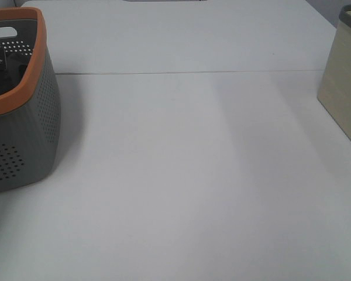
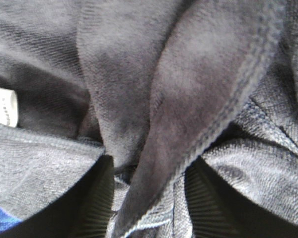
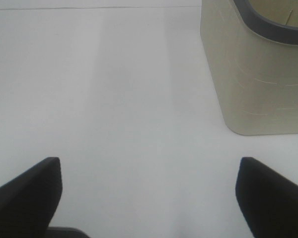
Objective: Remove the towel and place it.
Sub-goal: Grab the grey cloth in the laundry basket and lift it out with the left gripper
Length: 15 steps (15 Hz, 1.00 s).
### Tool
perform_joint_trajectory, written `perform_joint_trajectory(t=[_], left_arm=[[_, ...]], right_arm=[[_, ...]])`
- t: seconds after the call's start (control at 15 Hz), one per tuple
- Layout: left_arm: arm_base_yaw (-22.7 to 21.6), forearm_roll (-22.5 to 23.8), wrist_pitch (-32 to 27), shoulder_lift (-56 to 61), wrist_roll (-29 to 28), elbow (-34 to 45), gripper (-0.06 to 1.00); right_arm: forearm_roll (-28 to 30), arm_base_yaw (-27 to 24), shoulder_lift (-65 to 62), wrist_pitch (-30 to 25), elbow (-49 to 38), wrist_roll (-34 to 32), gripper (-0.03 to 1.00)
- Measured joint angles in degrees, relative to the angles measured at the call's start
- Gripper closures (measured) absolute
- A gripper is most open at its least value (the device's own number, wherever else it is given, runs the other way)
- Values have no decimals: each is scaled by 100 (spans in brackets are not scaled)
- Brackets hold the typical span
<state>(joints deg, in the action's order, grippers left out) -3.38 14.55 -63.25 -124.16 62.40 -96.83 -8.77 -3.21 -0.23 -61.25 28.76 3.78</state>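
A grey perforated plastic basket with an orange rim (image 1: 38,117) is seen at the edge of the white table (image 1: 193,175) in the high view, and it is taken here as the reference. Dark shapes are visible inside the basket's opening, but they are too cropped and shadowed to be identified.

The dark navy-purple terry towel (image 2: 208,64) is shown only in the left wrist view, which it fills almost wholly. It lies bunched and folded directly under the left gripper (image 2: 150,161), so whether it sits inside the basket cannot be told from that picture alone. A raised fold with a stitched hem is drawn up between the black ribbed fingers (image 2: 97,203), and the jaws are closed onto this fold, with cloth pressed against both pads. A small white tag (image 2: 2,106) is sewn to the towel off to one side of the fold, and a scrap of bright blue cloth (image 2: 0,220) shows at the picture's corner, just beside one finger.

Across the table from the basket, well apart from it, a beige rounded-square container with a dark grey rim (image 1: 342,88) is stood upright. The right gripper (image 3: 148,163) is held above bare tabletop near that container – on the side towards the basket – with its jaws spread wide and nothing between them.
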Motion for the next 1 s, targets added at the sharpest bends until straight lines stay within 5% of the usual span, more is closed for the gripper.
perform_joint_trajectory(t=[0.2,0.6,0.8,1.0], left_arm=[[0,0,-109,-34,-92,0,68],[0,11,-97,-34,-642,0,71],[0,0,-143,-34,-584,0,94],[0,-126,-573,23,-579,-97,94]], right_arm=[[0,0,0,0,0,0,12],[0,0,0,0,0,0,12],[0,0,0,0,0,0,12],[0,0,0,0,0,0,12]])
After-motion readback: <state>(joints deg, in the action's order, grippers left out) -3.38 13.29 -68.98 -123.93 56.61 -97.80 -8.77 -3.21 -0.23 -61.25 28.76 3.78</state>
